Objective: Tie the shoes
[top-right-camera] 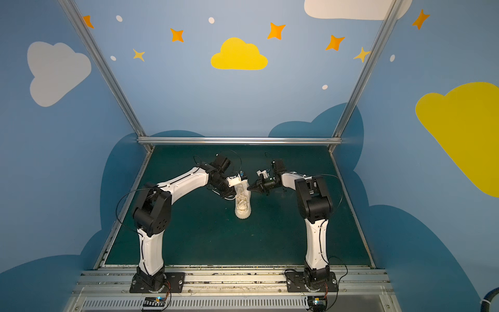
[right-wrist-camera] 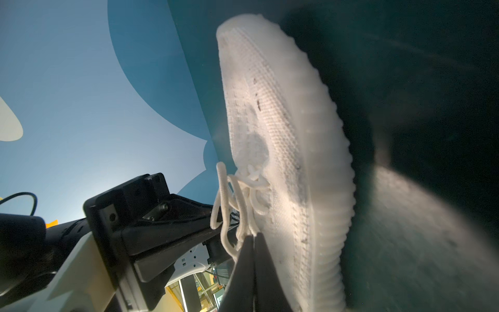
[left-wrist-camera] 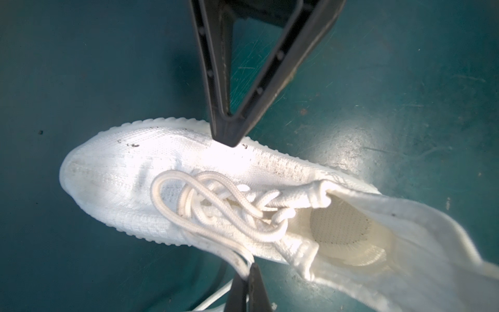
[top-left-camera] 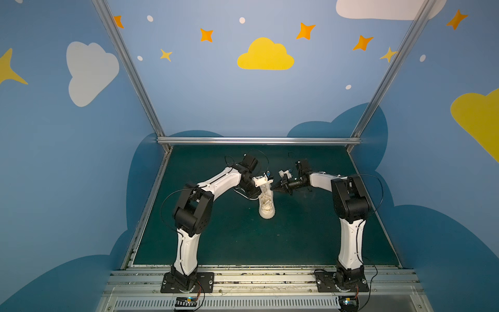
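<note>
Left of the shoe (top-left-camera: 266,205), your left gripper (left-wrist-camera: 249,272) has its jaws clamped on a strand of the laces (left-wrist-camera: 216,205), right at the shoe's edge beside the tongue. Another strand trails over the bench (top-left-camera: 310,229) on that same side. The shoe itself sits sole down on the bench between your two arms, toe toward the arm bases and laces in loose loops over the tongue. On the shoe's right, your right gripper (top-left-camera: 272,189) has its jaws together, tips clear of the knit upper at about the height of the laces.
</note>
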You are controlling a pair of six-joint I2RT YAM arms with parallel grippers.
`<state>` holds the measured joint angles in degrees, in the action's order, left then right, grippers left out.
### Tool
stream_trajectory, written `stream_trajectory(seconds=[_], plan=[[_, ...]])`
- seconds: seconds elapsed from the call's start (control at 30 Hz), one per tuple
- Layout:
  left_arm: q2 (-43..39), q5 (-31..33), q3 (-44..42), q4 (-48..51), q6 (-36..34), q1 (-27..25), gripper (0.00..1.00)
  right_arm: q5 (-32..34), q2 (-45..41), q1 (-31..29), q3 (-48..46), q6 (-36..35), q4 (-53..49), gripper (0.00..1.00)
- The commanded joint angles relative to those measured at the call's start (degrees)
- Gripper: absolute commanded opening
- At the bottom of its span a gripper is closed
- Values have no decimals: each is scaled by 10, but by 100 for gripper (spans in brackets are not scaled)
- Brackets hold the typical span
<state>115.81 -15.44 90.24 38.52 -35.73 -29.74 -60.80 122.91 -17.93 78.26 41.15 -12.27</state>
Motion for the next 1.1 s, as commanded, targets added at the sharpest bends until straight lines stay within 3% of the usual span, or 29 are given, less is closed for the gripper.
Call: stream_trajectory(seconds=[0.0, 0.63, 1.07], plan=[[-4, -13, -2, 2, 3, 2, 3, -17, 10, -9, 0, 8, 27, 5], [-5, -16, -3, 2, 7, 1, 3, -36, 35, -24, -32, 59, 101, 7], [-5, -17, -2, 3, 8, 1, 3, -119, 33, -25, -75, 192, 326, 6]])
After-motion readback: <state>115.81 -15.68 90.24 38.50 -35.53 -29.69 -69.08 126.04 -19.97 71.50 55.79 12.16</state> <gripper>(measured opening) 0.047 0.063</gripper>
